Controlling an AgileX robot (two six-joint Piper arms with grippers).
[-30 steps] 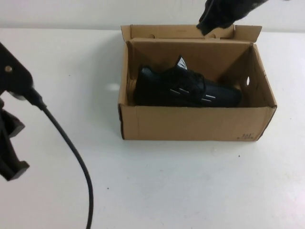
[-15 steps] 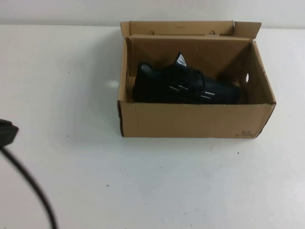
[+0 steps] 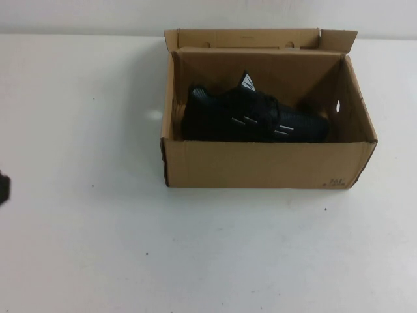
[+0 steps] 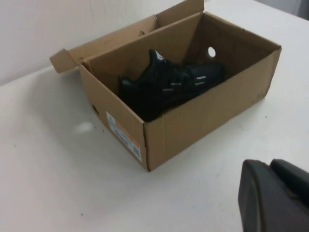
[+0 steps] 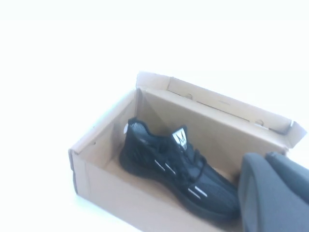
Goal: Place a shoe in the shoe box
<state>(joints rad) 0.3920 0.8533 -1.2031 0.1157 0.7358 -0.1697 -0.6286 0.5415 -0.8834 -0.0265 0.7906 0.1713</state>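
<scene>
The black sneaker [image 3: 254,120] lies on its sole inside the open brown shoe box [image 3: 260,166], toe toward the box's right end. It also shows in the left wrist view [image 4: 169,87] and the right wrist view [image 5: 178,166]. The box lid flap [image 3: 241,38] stands open at the back. My left gripper [image 4: 270,164] is shut and empty, well off to the left of the box [image 4: 203,121] above the table. My right gripper [image 5: 265,157] is shut and empty, raised clear of the box [image 5: 111,191], out of the high view. Neither gripper touches anything.
The white table [image 3: 208,254] spreads around the box on all sides. A small dark bit of my left arm [image 3: 2,189] shows at the high view's left edge. A white wall runs along the table's far edge.
My left arm and its cable have drawn back out of the high view to the left. My right arm has left the top of the view. The shoe and box have not moved.
</scene>
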